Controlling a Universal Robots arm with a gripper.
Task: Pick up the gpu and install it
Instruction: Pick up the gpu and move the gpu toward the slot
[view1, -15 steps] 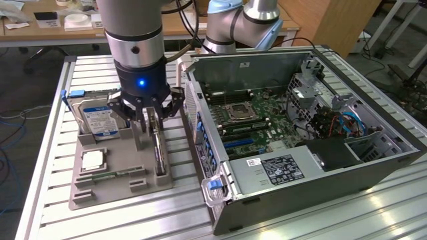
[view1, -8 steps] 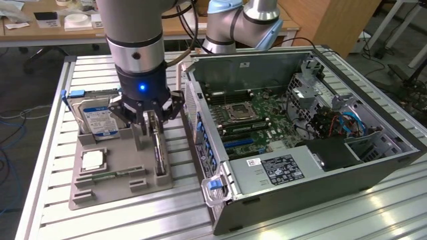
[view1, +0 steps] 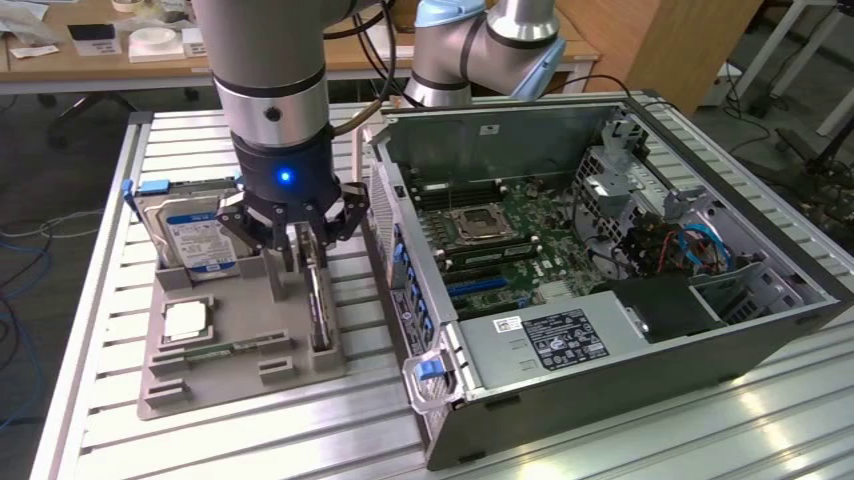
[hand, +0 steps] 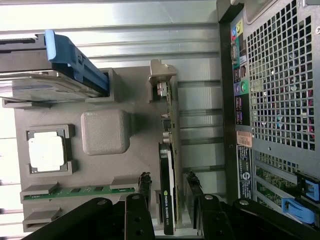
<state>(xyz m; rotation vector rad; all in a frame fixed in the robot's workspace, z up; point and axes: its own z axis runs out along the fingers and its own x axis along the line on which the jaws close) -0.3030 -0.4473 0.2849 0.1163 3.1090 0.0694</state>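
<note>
Entry: gpu (view1: 318, 300) (hand: 167, 165) on edge in grey holder tray (view1: 200, 385), gripper (view1: 304, 262) (hand: 168, 182) astride.
Slotted upright along tray's side toward the exterior view's right, just beside open computer case (view1: 601, 340), on slatted tabletop (view1: 200, 440). Poised over card, fingers (hand: 145, 187) parted either side, narrow gaps showing, nothing held.

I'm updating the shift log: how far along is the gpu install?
Done: the gripper sits over the gpu, fingers either side of it. In hand: no grip yet; the fingers stand open with gaps to the gpu, which stands on edge in the grey tray. Left: the pickup and the install into the open computer case.
</note>
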